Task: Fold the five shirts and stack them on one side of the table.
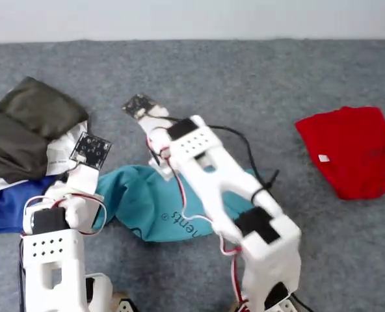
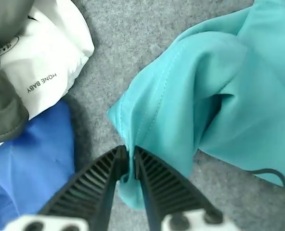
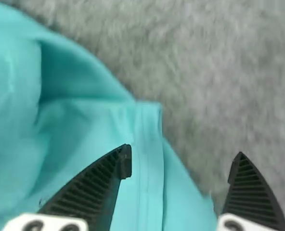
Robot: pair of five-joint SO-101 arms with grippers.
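Observation:
A teal shirt (image 1: 144,201) lies crumpled in the middle of the grey table. My left gripper (image 2: 129,161) is shut on the shirt's near left edge (image 2: 133,139). My right gripper (image 3: 181,163) hangs open over the teal shirt's far hem (image 3: 149,144), one finger (image 3: 118,166) above the cloth and the other (image 3: 241,175) above bare table. A folded red shirt (image 1: 352,149) lies at the right. At the left, a dark olive shirt (image 1: 26,123), a white shirt (image 1: 59,153) and a blue shirt (image 1: 7,201) lie heaped together.
The left arm (image 1: 53,247) stands at the front left and the right arm (image 1: 231,188) stretches diagonally across the teal shirt. Grey table surface (image 1: 270,84) runs between the teal and red shirts. The white shirt (image 2: 51,53) and blue shirt (image 2: 27,163) lie close beside my left gripper.

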